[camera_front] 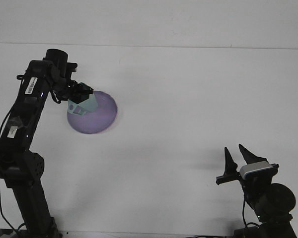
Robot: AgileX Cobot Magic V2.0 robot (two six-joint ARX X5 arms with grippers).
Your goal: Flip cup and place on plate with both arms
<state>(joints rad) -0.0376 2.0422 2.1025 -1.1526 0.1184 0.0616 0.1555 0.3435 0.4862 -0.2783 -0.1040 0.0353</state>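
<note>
The left arm reaches out over the far left of the white surface [188, 99], and its black left gripper [81, 92] sits right at the upper left edge of the round, translucent purple plate [97, 116]. Clamped in there is the pale teal, faceted plastic cup [83, 104]: the jaws are clenched on its upper end, and the cup's body hangs out below and slightly right of them, tilted. The cup overlaps the plate's upper left portion; whether it touches the plate or hovers just above cannot be told from this front view. The plate itself lies flat on the surface, its right and lower parts bare.

Over on the near right, well apart from the plate and cup, the black right gripper [236, 155] points upward. Its jaws are released, the two dark pointed fingers [230, 160] spread in a V with nothing between them. Just below them sits a small grey and white camera block [256, 170] on the wrist. The arm under it stays low at the bottom edge of the view.
</note>
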